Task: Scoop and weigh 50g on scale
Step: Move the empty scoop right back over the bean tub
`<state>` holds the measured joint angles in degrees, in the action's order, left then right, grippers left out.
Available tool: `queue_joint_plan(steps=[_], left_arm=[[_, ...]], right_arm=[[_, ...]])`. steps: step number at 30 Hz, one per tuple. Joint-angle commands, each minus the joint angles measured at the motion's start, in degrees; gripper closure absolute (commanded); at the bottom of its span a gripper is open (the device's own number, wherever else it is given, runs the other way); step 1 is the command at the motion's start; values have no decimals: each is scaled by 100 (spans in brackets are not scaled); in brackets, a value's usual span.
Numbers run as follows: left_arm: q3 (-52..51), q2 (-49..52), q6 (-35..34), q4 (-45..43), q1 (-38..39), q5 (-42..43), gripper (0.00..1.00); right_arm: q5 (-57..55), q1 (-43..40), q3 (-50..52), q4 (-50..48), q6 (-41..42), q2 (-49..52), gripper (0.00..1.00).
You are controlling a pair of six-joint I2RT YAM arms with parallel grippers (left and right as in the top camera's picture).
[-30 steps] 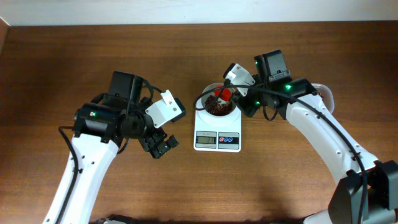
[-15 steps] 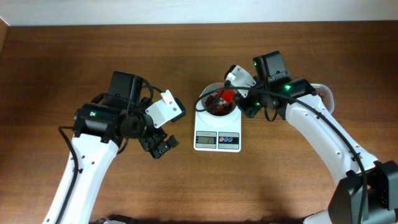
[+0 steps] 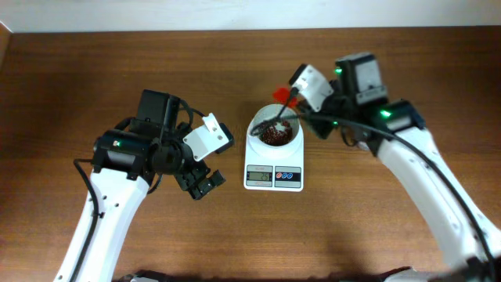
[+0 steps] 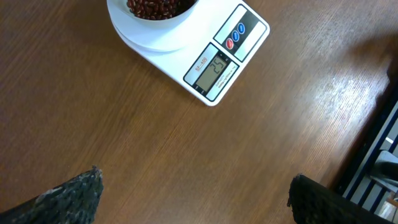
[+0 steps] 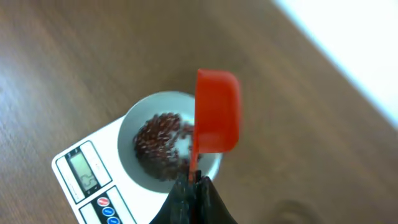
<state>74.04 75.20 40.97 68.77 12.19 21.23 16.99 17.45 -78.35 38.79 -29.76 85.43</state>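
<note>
Where the desk (image 3: pixel 235 235) comes closest to its near edge, left of the middle, the left gripper (image 3: pixel 205 184) hangs well above the wood with its jaws spread wide and nothing between them. In the left wrist view its two dark fingers (image 4: pixel 68 198) sit at the bottom corners, with bare wood between.

Just right of it, apart from it, stands the one scale (image 3: pixel 274 166), near the middle of the desk. Its front faces the near edge and carries one grey display (image 3: pixel 259 177) showing dark digits, and three round buttons (image 3: pixel 288 176), one red and two blue.

Further back, on the scale's top, sits a single white bowl (image 3: pixel 254 131). The beans (image 3: pixel 275 137) lie in it as one dark red-brown heap that leaves part of the bottom bare; white wall shows all round them.

Over the bowl's far rim hangs one red scoop (image 5: pixel 217 112), clear of the heap. The right gripper (image 5: pixel 194 185) is clamped tight on the scoop's thin handle, reaching in from the desk's far right.
</note>
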Motion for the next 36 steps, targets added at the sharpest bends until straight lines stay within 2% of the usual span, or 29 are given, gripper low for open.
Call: queue_joint_plan(steps=[1,6,13,22,36], left_arm=[[-20,-96,50,-11,-24,83,1],[-20,-96,50,-13,-24,83,1],[-20,-96,50,-13,-24,83,1],[-20,-96,50,-13,-24,83,1],[-20,-96,50,-13,-24,83,1]], right_arm=[[-605,-466,-177,149,63,-688,96],[-739,-1598,-177,841,63,-1126,96],[-721,-2780,-170,1707,61,-616,96],[-964,-2916,-170,1799,63,1038,96],[-1882,-2916,-170,1519,179,1246,96]])
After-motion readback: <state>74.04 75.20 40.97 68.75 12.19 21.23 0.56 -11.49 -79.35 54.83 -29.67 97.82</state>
